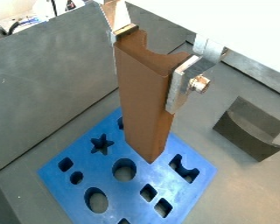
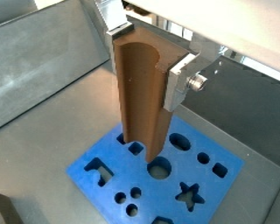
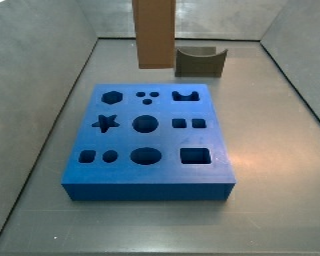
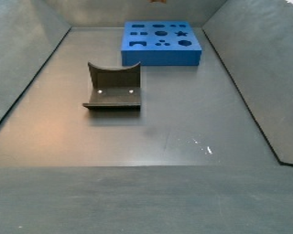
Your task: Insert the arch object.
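My gripper is shut on the arch object, a tall orange-brown block held upright by its curved top end. Both wrist views show this; it also shows in a wrist view with the gripper around it. The block hangs above the blue board, clear of it. In a side view the block hangs over the far part of the board. The board's arch-shaped hole is open. In a side view the board shows, but the gripper is out of view and only the block's lower tip shows.
A short dark grey block with a curved dip stands on the floor beyond the board; it also shows in a wrist view and a side view. Grey walls enclose the floor.
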